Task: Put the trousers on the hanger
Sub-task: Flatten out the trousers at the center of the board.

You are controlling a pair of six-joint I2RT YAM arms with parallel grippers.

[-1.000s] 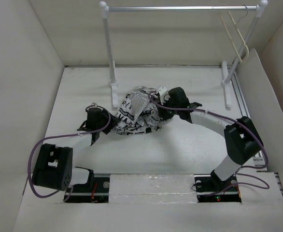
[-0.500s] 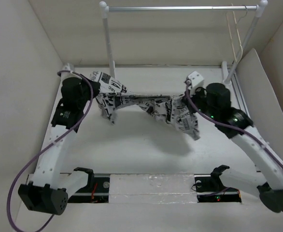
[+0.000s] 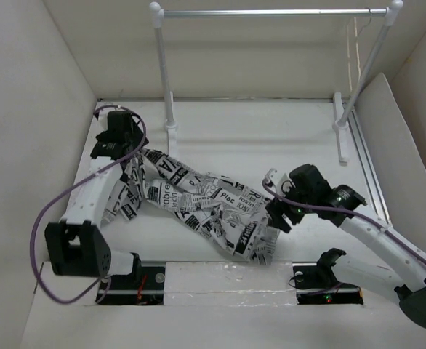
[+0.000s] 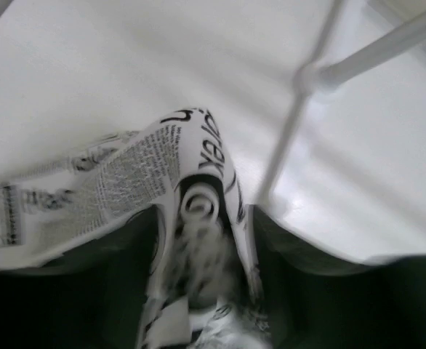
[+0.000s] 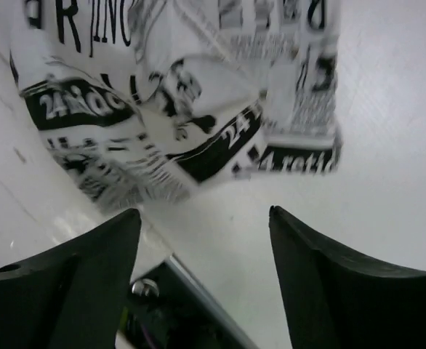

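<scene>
The trousers (image 3: pixel 198 200), white with black newspaper print, lie stretched out diagonally on the table, from back left to front right. My left gripper (image 3: pixel 129 161) is at their back-left end. In the left wrist view its jaws stand apart, so the left gripper (image 4: pixel 202 218) is open, with a loose fold of the trousers (image 4: pixel 126 174) between the fingers. My right gripper (image 3: pixel 275 214) is open just off the front-right end. In the right wrist view the right gripper (image 5: pixel 206 214) holds nothing, and the trousers' hem (image 5: pixel 177 94) lies ahead of the fingertips. The hanger (image 3: pixel 356 58) hangs edge-on at the rail's right end.
The clothes rail (image 3: pixel 271 12) spans the back on two white posts whose feet (image 3: pixel 171 134) rest on the table. One of its posts (image 4: pixel 387 40) shows in the left wrist view. White walls close in left, right and back. A metal strip (image 5: pixel 191 291) runs along the right edge.
The trousers went from a bunched heap to being held stretched in the air, and now lie spread on the table. Both grippers have opened and the right arm has drawn toward the front.
</scene>
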